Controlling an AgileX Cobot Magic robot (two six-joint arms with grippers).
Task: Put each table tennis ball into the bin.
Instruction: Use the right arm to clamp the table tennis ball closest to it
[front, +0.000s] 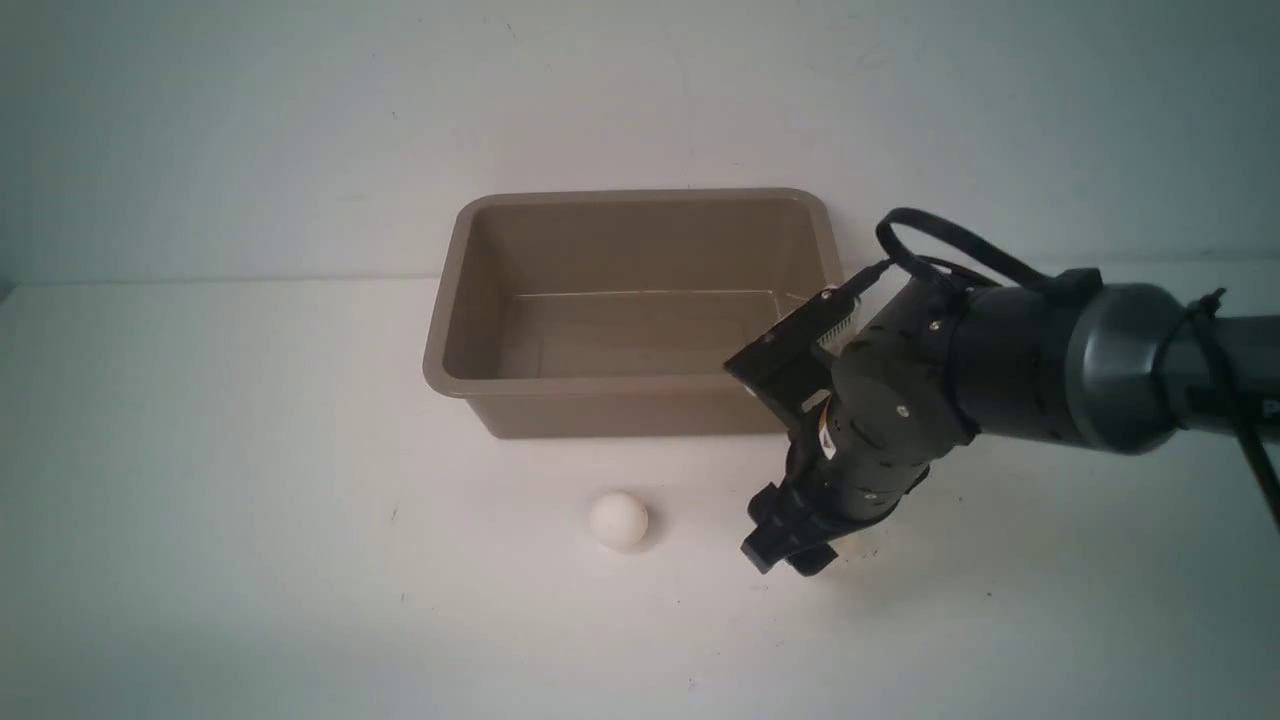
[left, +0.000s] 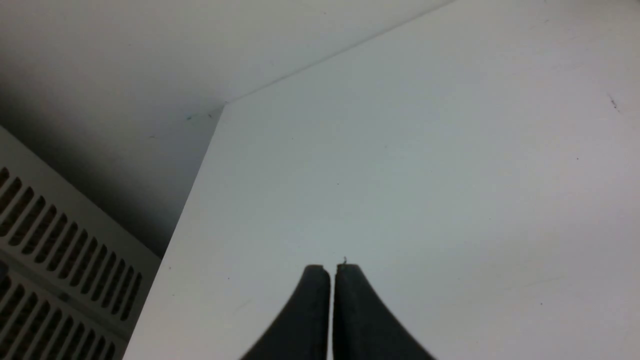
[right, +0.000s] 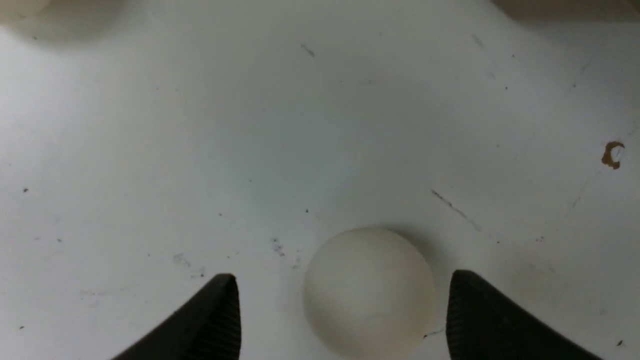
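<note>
The tan-brown bin (front: 455, 300) stands at the back middle of the white table, and nothing shows inside it. One white table tennis ball (front: 618, 520) lies on the table in front of the bin. My right gripper (front: 790, 555) points down at the table to the right of that ball. In the right wrist view it (right: 342, 276) is open, with a second table tennis ball (right: 367, 292) resting on the table between its fingers (right: 220, 320), touching neither. The front view mostly hides this ball behind the gripper. My left gripper (left: 331, 267) is shut and empty over bare table, outside the front view.
A white wall rises just behind the bin. In the left wrist view, the table's edge and corner sit close to a white vented panel (left: 60, 260). A small brown mark (right: 612, 154) is on the table near the right gripper.
</note>
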